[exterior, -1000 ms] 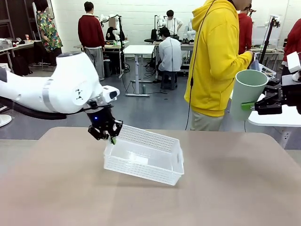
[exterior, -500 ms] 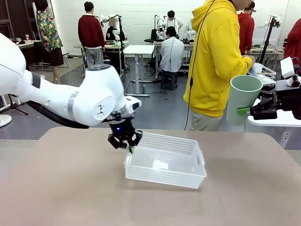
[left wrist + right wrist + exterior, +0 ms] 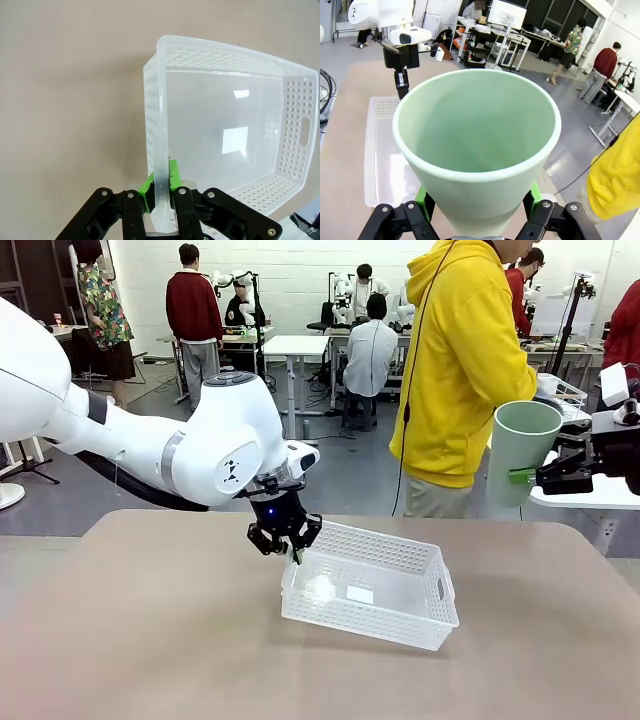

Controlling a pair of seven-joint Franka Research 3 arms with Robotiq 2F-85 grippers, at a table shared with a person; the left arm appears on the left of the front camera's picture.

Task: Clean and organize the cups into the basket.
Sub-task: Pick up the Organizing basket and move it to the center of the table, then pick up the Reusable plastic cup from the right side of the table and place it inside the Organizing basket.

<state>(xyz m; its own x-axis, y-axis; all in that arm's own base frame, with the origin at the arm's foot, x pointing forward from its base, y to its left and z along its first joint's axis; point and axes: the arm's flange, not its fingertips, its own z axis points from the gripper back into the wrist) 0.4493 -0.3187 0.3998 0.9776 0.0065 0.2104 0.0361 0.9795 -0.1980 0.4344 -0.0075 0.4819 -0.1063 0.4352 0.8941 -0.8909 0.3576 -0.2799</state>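
- The tabletop [image 3: 150, 640] is a broad, plain brown surface. The basket is near its middle, a little toward the robot's right.
- The basket [image 3: 365, 618] is a shallow white plastic tray with perforated walls and a handle cut-out in its end wall.
  - Its walls look thin, so I judge it light and somewhat flexible. A pinch at one corner may let it twist or swing.
  - The rim and the handle cut-out look like the firmest places to hold.
  - It is empty; the left wrist view shows only light reflections on its floor.
  - It looks slightly tipped, but I cannot tell whether the held end is off the tabletop.
- The mint-green cup [image 3: 520, 455] is held upright, mouth up, toward the tabletop's right edge. It is well apart from the basket and near a person [image 3: 465, 370] in a yellow hoodie.
  - Nothing is inside it.
  - It looks stiff and matte, so probably not slippery.
  - It widens upward, so a hold low on the body should stop it sliding down through the pads.
- The left fingers [image 3: 148, 185] are closed tight on the basket's end wall near a corner, one green pad inside and one outside.
- The right fingers [image 3: 422, 199] stand spread wide, with pads pressed on opposite sides of the cup's lower body.
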